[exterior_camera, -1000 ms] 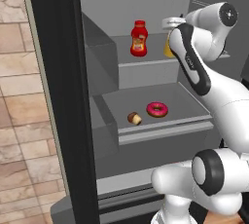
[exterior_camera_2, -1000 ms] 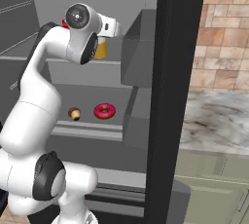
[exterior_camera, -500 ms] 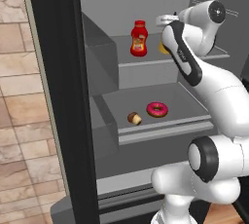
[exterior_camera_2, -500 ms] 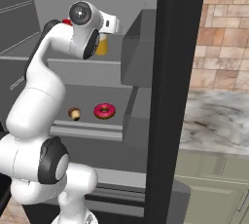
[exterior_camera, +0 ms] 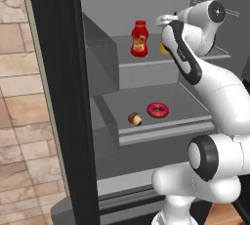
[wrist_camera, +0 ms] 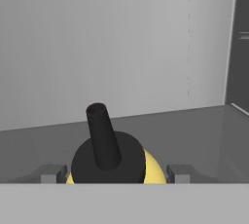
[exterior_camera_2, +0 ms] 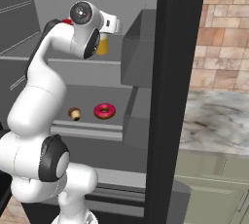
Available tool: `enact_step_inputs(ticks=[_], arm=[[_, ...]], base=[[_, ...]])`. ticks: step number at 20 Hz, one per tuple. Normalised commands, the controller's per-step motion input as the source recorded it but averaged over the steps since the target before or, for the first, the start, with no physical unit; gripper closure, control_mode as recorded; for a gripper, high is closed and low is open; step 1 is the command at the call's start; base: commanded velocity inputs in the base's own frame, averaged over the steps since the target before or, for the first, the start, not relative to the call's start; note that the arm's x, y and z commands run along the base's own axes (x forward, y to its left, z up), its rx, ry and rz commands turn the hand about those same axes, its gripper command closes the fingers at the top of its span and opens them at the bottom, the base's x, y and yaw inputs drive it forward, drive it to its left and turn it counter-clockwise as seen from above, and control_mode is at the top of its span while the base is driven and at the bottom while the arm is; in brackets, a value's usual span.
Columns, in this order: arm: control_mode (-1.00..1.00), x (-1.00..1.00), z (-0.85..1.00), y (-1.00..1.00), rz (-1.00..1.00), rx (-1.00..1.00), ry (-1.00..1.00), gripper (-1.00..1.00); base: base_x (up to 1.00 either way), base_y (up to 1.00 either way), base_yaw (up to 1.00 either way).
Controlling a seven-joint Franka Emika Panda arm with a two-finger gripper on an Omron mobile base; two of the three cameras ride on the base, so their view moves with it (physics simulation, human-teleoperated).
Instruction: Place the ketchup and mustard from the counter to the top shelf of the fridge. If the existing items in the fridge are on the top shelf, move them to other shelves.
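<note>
Advanced slightly, gripper [wrist_camera: 111, 173] straddles one mustard [wrist_camera: 108, 157], grip unclear; one ketchup [exterior_camera: 139, 38], two existing items [exterior_camera: 157, 110]

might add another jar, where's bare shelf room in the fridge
Top shelf: bare left of the ketchup; its right is crowded by the mustard and arm. Lower shelf: bare right of the donut, behind the cupcake.

The arm [exterior_camera: 195, 67] now bends further left into the fridge, its elbow closer to the ketchup [exterior_camera: 139, 38].

White arm [exterior_camera: 215, 87] (dark joints)
</note>
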Motion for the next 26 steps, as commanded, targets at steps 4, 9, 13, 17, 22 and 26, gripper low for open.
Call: enact_step_inputs(ticks=[4, 9, 13, 17, 22, 26], arm=[[-1.00, 0.16, -0.04, 0.06, 0.00, 0.00, 0.00, -1.00], [-1.00, 0.02, 0.00, 0.00, 0.00, 0.00, 0.00, -1.00], [-1.00, 0.00, 0.00, 0.00, 0.00, 0.00, 0.00, -1.00], [-1.00, 0.05, 0.00, 0.00, 0.00, 0.00, 0.00, -1.00], [-1.00, 0.00, 0.00, 0.00, 0.00, 0.00, 0.00, -1.00], [-1.00, -0.23, 0.00, 0.00, 0.00, 0.00, 0.00, -1.00]], base=[[0.00, 0.00, 0.00], [0.00, 0.00, 0.00], [0.00, 0.00, 0.00], [0.00, 0.00, 0.00], [0.00, 0.00, 0.00], [0.00, 0.00, 0.00]])
